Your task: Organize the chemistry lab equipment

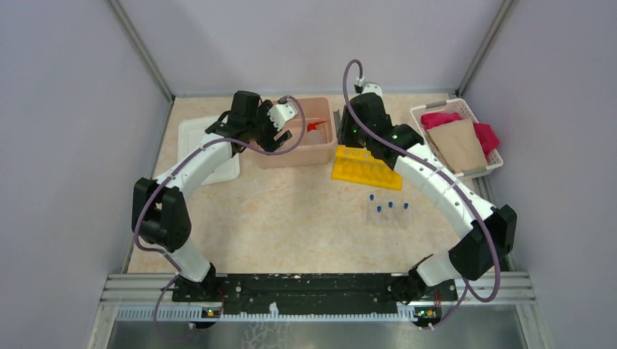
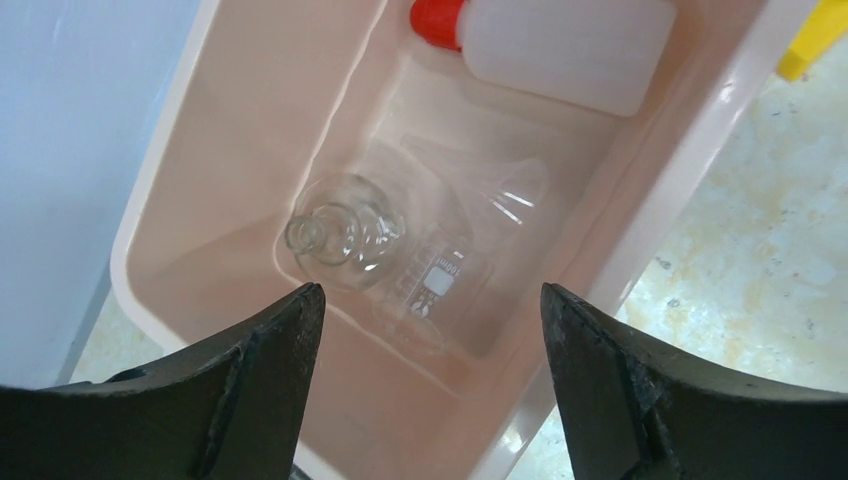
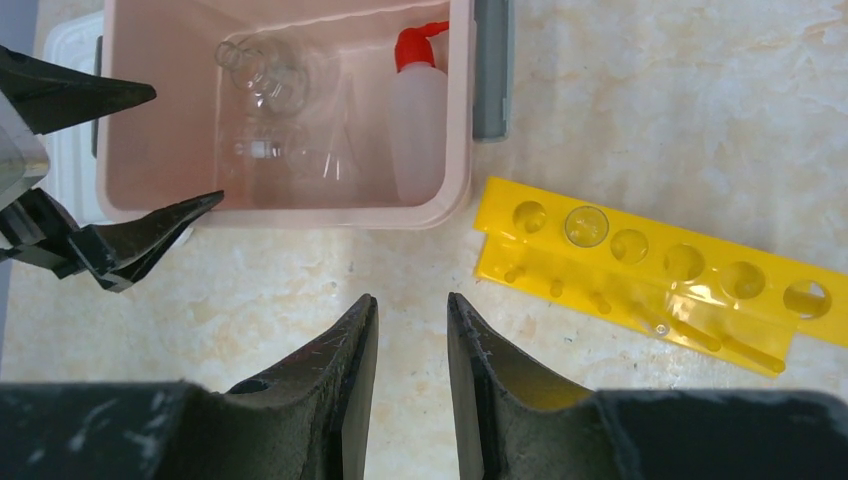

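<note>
From above, the left gripper [image 1: 282, 135] hangs over the left end of a pink tub [image 1: 300, 157] in the upper middle of the frame. Its fingers are spread wide with nothing between them. In its own wrist view a small clear glass flask [image 2: 345, 236] stands on the tub floor at centre frame, mouth facing the camera. A second clear glass piece with printed markings [image 2: 445, 272] lies touching it on the right. The white squeeze bottle [image 2: 570, 50] with its red nozzle [image 2: 437, 20] lies along the tub wall at the top of that view. The right gripper [image 3: 412, 305] hovers over bare table, fingers only narrowly apart and holding nothing. The yellow tube rack [image 3: 640, 290] sits to the right of the tub, with one clear tube [image 3: 586, 225] in its second hole. The blue-capped tubes [image 1: 389, 209] lie on the table below the rack, and a white basket [image 1: 455, 109] of cloths is at upper right.
</note>
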Available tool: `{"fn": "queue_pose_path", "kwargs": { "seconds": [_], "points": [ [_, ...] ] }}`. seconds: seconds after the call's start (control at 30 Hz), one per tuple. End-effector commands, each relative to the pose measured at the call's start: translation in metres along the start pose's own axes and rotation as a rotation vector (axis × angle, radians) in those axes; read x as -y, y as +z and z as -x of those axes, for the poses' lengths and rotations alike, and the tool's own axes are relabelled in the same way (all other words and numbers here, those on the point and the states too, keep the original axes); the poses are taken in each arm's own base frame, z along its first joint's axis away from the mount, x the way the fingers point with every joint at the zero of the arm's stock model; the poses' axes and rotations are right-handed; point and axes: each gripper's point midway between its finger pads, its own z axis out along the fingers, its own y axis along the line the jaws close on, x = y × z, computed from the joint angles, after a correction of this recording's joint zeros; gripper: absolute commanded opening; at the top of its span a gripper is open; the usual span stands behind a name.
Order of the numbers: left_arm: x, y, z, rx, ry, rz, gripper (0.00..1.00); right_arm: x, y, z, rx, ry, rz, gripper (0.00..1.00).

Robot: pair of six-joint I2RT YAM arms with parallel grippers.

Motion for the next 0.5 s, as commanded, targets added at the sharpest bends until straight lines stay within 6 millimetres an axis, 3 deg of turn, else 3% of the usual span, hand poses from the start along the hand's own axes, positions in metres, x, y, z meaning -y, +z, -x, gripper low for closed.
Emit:
{"fn": "queue_pose_path", "kwargs": {
  "seconds": [0.0, 0.1, 0.2, 0.33, 0.47],
  "points": [
    [0.023, -0.008, 0.022, 0.080, -0.001, -0.116, 0.84, 0.000, -0.015, 0.018, 0.079, 0.032, 0.017, 0.31],
    [0.019, -0.015, 0.038, 0.100, 0.009, -0.139, 0.79, 0.004, -0.016, 0.016, 0.077, 0.030, 0.005, 0.31],
    [0.030, -0.028, 0.046, 0.122, 0.065, -0.229, 0.74, 0.005, -0.018, 0.016, 0.080, 0.028, 0.002, 0.31],
    [0.060, -0.041, 0.041, 0.133, 0.105, -0.380, 0.75, 0.007, -0.018, 0.014, 0.078, 0.029, -0.002, 0.31],
    [0.075, -0.032, 0.023, 0.084, 0.092, -0.434, 0.74, 0.007, -0.019, 0.013, 0.077, 0.036, 0.002, 0.31]
  ]
}}
